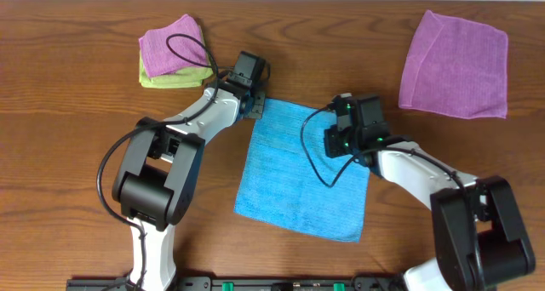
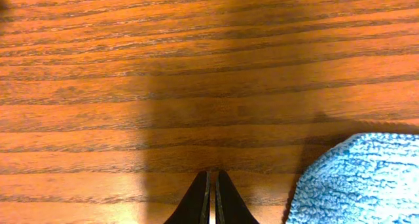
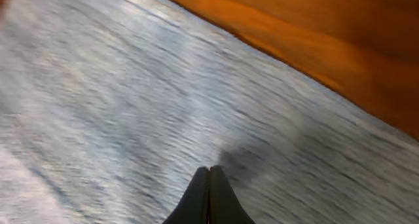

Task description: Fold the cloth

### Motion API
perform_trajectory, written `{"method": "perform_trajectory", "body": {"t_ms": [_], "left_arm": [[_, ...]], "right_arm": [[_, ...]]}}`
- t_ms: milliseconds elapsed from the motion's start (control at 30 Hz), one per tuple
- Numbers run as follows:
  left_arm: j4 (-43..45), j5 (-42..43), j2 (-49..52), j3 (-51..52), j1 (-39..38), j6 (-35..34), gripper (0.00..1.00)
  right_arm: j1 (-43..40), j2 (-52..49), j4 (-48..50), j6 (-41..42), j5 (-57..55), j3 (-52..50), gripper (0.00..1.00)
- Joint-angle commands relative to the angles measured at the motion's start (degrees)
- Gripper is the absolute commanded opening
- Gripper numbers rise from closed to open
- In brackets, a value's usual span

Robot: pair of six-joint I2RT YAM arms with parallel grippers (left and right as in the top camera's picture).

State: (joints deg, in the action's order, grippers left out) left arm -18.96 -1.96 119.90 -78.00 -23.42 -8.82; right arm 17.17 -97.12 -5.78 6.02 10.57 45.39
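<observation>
The sky-blue cloth point(image 1: 298, 172) lies flat and unfolded in the middle of the wooden table. My left gripper point(image 1: 254, 105) is at its far left corner. In the left wrist view the jaws point(image 2: 211, 177) are shut and empty over bare wood, with the cloth corner point(image 2: 360, 178) just to their right, not touching. My right gripper point(image 1: 339, 142) is over the cloth's right edge. In the blurred right wrist view its jaws point(image 3: 209, 170) are shut just above the cloth point(image 3: 131, 106), which looks washed out grey, and nothing shows between them.
A large purple cloth point(image 1: 456, 65) lies at the far right. A small folded purple cloth point(image 1: 174, 42) sits on a folded lime-green one point(image 1: 166, 78) at the far left, close to my left arm. Bare wood point(image 3: 340, 47) shows beyond the cloth's edge.
</observation>
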Motion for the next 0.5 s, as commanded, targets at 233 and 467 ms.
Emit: {"method": "perform_trajectory", "body": {"t_ms": [233,467], "left_arm": [[-10.27,-3.82,-0.94,-11.45,1.01,2.97,0.06],[-18.14,12.52,-2.71,-16.28,-0.24,9.07,0.06]], "right_arm": [[1.29,-0.37,-8.81,-0.55,-1.49,6.69,0.01],[1.29,-0.22,-32.7,4.31,-9.7,18.69,0.02]]}}
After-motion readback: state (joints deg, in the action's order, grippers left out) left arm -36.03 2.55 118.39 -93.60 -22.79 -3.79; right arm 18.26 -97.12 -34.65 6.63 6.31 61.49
